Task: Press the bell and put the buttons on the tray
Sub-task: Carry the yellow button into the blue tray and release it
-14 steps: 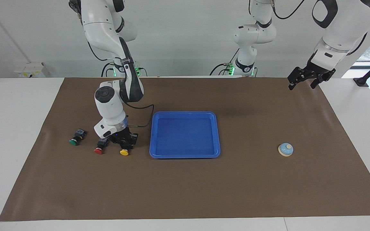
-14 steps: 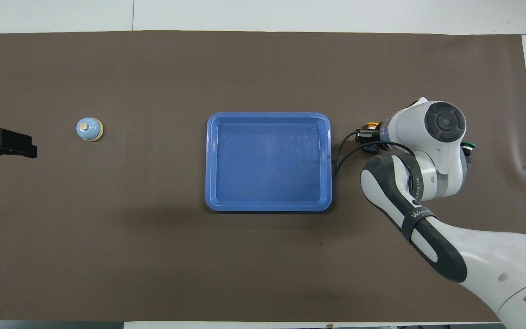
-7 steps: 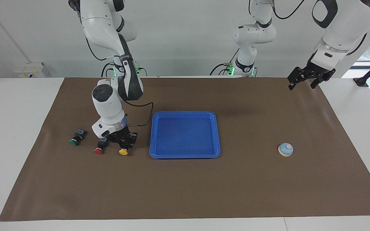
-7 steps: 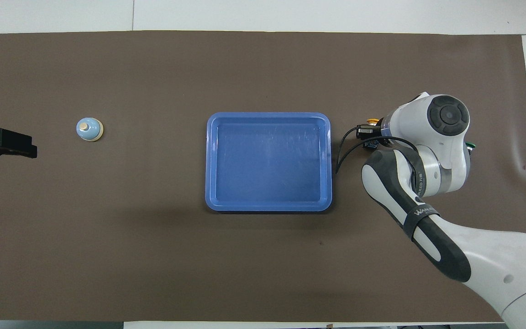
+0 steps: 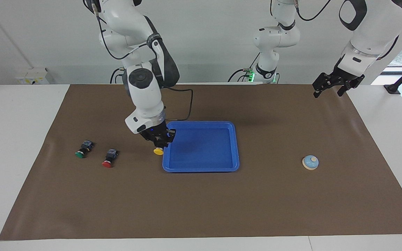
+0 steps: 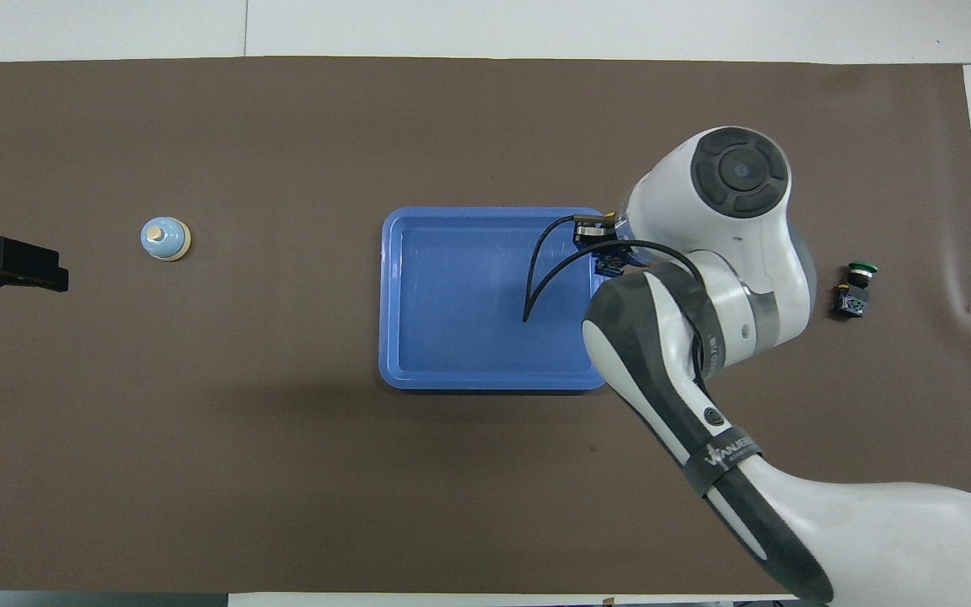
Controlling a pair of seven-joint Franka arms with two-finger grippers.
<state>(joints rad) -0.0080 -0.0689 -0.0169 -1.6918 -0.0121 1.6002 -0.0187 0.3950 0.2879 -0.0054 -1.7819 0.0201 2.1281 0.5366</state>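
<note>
My right gripper (image 5: pixel 159 143) is shut on the black body of the yellow-capped button (image 5: pixel 158 151), hanging it in the air over the blue tray's (image 5: pixel 206 146) rim at the right arm's end. In the overhead view the right wrist hides that grip above the tray (image 6: pixel 469 295). The red button (image 5: pixel 109 158) and the green button (image 5: pixel 82 149) lie on the mat beside the tray, toward the right arm's end; the overhead view shows only the green button (image 6: pixel 855 287). The light blue bell (image 5: pixel 310 162) (image 6: pixel 165 239) stands toward the left arm's end. My left gripper (image 5: pixel 333 86) (image 6: pixel 1 265) waits open above the mat's end on the left arm's side.
A brown mat (image 5: pixel 201 209) covers most of the white table. A black cable (image 5: pixel 187 104) loops from my right wrist above the tray's side toward the right arm's end. The tray holds nothing.
My right gripper has lifted the yellow button off the mat and carried it sideways to the tray's rim, leaving the red and green buttons in place. The left arm has not moved.
</note>
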